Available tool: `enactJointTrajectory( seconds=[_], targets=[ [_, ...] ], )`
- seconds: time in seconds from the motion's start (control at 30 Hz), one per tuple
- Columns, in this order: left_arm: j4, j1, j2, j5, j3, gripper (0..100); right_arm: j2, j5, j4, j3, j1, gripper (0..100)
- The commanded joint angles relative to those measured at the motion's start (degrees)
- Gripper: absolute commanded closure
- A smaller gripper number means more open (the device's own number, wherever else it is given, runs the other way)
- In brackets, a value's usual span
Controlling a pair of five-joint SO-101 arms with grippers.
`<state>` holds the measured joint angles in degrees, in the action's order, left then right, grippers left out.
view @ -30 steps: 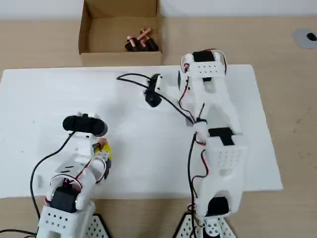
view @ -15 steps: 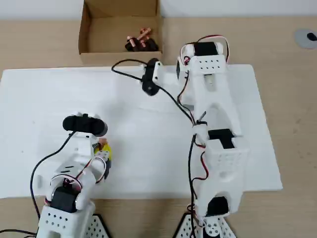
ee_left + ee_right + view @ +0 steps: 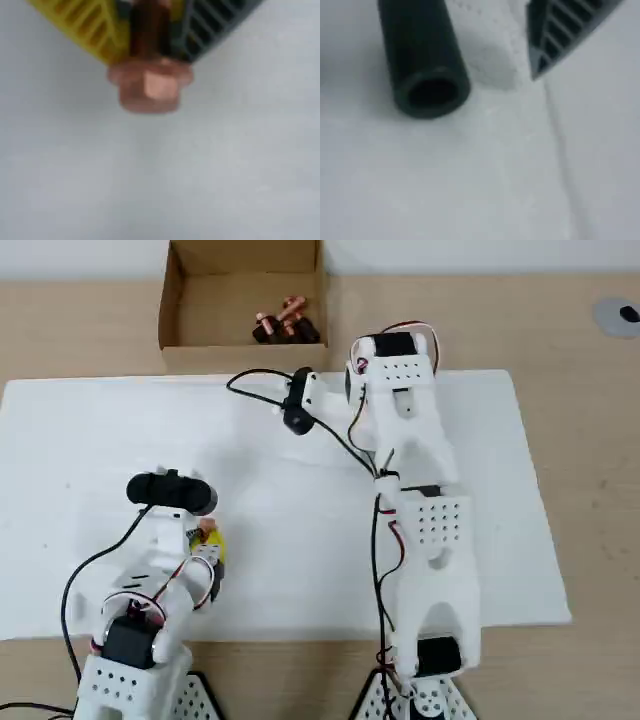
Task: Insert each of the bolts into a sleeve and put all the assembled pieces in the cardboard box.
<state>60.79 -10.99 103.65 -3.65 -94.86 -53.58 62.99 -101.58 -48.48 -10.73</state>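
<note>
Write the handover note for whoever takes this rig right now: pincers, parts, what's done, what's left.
Left pincer: shut on a copper bolt, with the head sticking out past the tips, over the white mat.
Right pincer: open beside a black sleeve lying on the mat, not gripping it.
Done: a few assembled pieces lie in the cardboard box.
Left: grip the sleeve, push the held bolt into it, and put that piece in the box.

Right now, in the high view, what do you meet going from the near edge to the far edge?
Left arm → right arm's camera → box, with assembled pieces inside.
</note>
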Motion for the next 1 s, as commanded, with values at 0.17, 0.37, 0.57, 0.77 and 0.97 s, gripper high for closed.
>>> enactJointTrajectory(
  seconds=[0.17,0.37,0.57,0.77,0.97],
  targets=[
    [-0.70,0.70,0.40,0.00,0.53,99,-1.80,0.70,-0.79,-2.15,3.30,70.9],
    [-0.70,0.70,0.40,0.00,0.53,99,-1.80,0.70,-0.79,-2.15,3.82,87.5],
    [-0.53,0.70,0.40,0.00,0.62,99,-1.80,0.44,-0.79,-2.51,3.82,98.4],
    [-0.44,0.70,0.40,0.00,0.62,99,-1.71,0.35,-0.70,-2.51,3.82,98.8],
    [-0.44,0.70,0.40,0.00,0.62,99,-1.45,0.35,-0.79,-2.59,4.44,98.3]
  ],
)
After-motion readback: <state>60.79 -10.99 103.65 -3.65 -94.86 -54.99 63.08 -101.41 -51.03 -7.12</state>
